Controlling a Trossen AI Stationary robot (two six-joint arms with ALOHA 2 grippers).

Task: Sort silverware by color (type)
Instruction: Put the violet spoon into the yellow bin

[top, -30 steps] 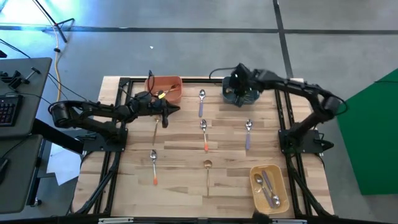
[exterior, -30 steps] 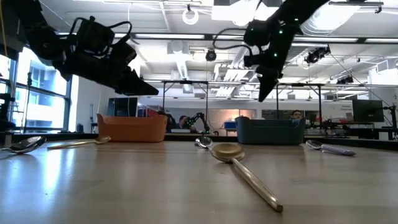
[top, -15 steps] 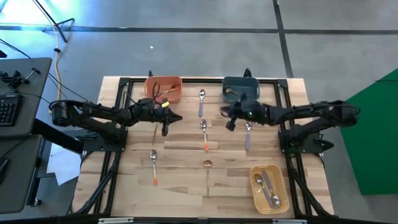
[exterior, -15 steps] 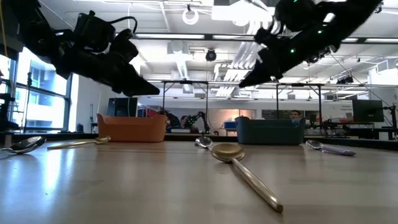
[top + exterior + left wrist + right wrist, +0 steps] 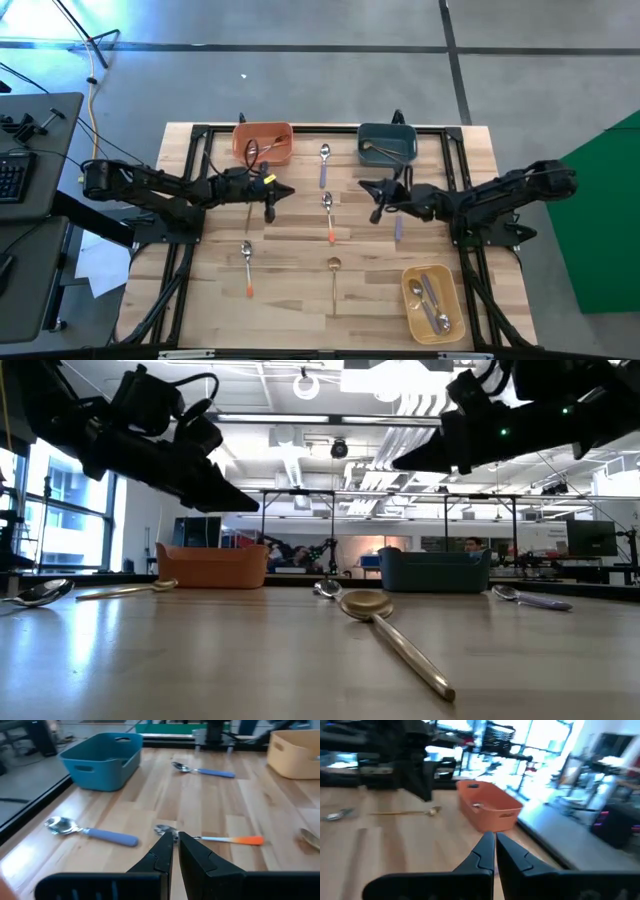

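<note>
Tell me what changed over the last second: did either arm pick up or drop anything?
The right gripper swung away from over the teal bowl to mid-table, above the purple-handled spoon, shut and empty. The left gripper barely shifted, shut and empty, beside the gold spoon. Nothing was grasped or released in view; the loose spoons, the coral bowl and the yellow bowl stayed put.

2 black jointed arms with black cables; the left arm (image 5: 170, 187) has a yellow tag, each ends in tapered black fingers (image 5: 165, 851).
</note>
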